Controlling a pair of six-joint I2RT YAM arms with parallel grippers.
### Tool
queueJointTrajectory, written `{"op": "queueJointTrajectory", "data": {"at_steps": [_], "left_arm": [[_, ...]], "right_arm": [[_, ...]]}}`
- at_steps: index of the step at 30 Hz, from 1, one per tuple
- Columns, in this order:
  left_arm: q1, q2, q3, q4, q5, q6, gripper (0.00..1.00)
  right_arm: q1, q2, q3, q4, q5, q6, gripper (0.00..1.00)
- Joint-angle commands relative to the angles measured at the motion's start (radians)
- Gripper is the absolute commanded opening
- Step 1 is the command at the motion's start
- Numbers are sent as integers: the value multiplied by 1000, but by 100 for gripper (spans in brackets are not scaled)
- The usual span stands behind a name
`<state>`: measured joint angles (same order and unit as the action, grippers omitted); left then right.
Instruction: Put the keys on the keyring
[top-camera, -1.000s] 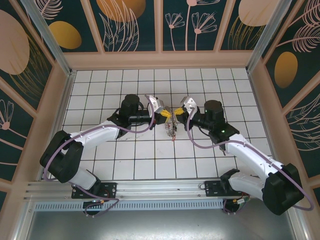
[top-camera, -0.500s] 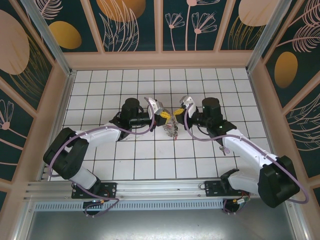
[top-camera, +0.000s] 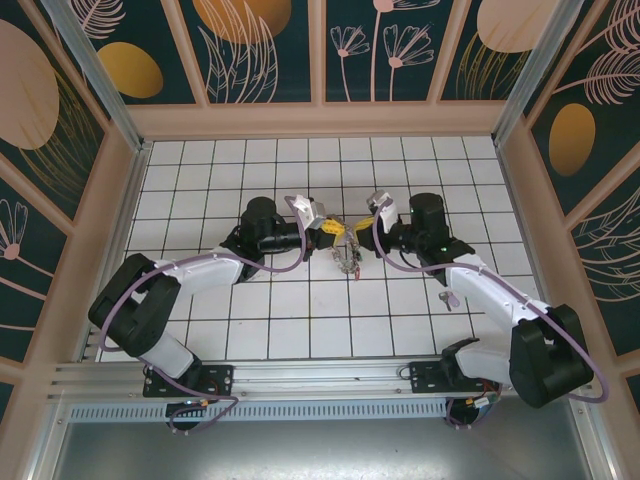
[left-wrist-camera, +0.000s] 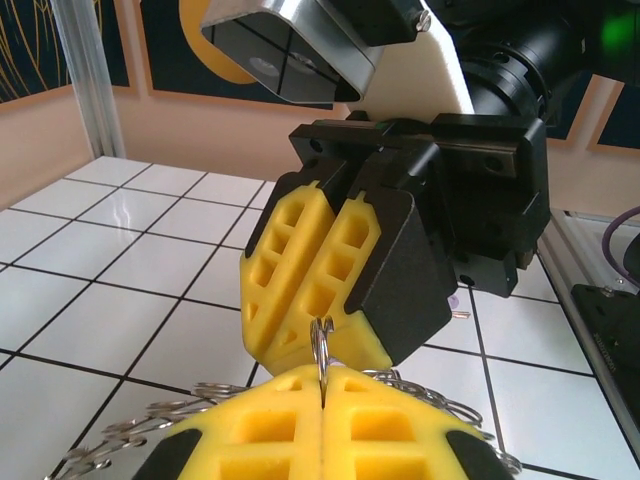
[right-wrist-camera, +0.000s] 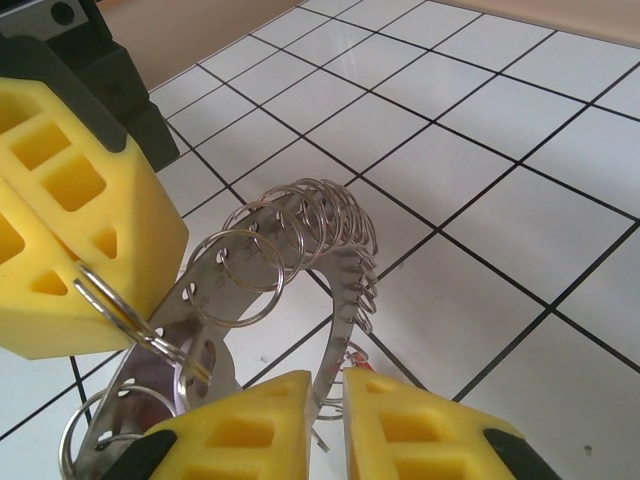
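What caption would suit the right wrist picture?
Right gripper, fingers slightly parted, straddles the keyring while the left gripper pinches a small ring on it.

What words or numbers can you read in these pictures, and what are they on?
None: no word, number, brand or label can be read anywhere.
The wall panels carry only painted flowers and leaves, no writing.
Any stamp on the keyring is too small to tell.
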<state>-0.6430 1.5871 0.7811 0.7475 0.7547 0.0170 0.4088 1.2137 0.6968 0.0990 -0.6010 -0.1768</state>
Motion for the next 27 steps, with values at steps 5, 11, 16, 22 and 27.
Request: {"op": "queueJointTrajectory", "data": {"at_steps": [5,11,16,22,27], "left_arm": [[-6,3,10,32,23,20,0],[-6,-8,27,-22,37,49,0],[-6,-12,40,-51,65,57,0],[-6,-17,58,-91,92,70,0],[-6,-18,67,-111,112,74,0]], "right_arm": [[-22,-112,11,-68,74,-84,19],[-23,-205,-2,-77,-3,-223,24],[-5,-203,13,-145,-91,-402,23],[28,-179,21,-158,-98,-489,23],[36,-140,32,-135,-115,-497,23]]}}
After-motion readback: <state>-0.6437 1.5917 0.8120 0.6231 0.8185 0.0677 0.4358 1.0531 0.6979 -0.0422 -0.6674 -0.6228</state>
